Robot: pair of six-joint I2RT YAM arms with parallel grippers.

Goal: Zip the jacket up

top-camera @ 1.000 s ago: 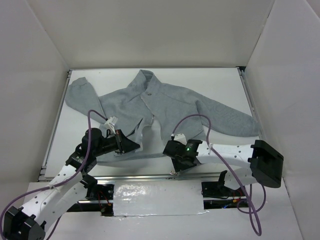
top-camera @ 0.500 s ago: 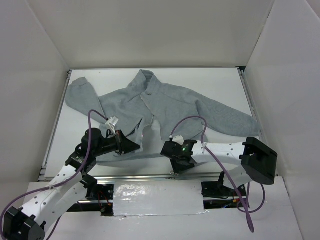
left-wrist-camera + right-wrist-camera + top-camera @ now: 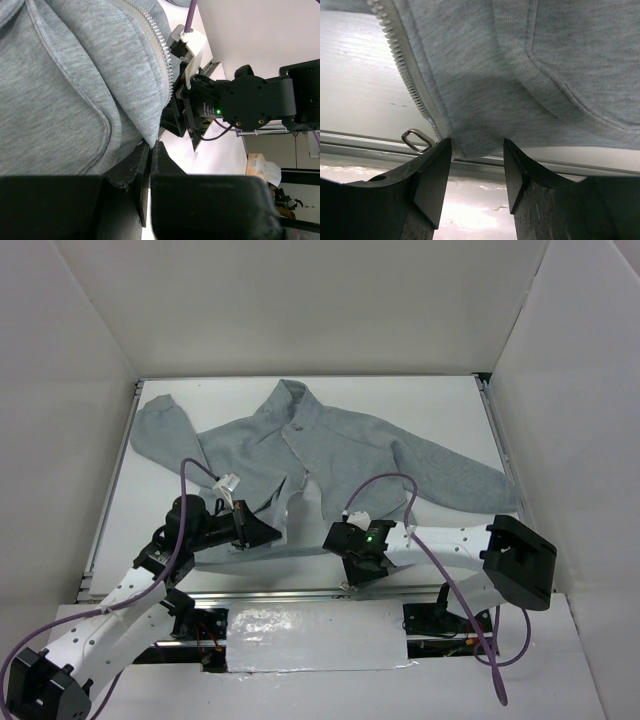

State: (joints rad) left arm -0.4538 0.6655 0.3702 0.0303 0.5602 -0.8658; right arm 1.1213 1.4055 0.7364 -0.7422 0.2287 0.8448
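Since a second ago the right arm has slid slightly left along the near edge with its elbow pulled in; the left arm and the jacket (image 3: 330,445) haven't moved. The jacket lies front-up on the table (image 3: 440,400), collar far, hem toward the bases, lower front parted. Left gripper (image 3: 151,145) is raised with jaws pressed together, pinching its hem corner, while right gripper (image 3: 476,145) sits low with jaws spread astride the other corner by the zipper teeth (image 3: 405,65).
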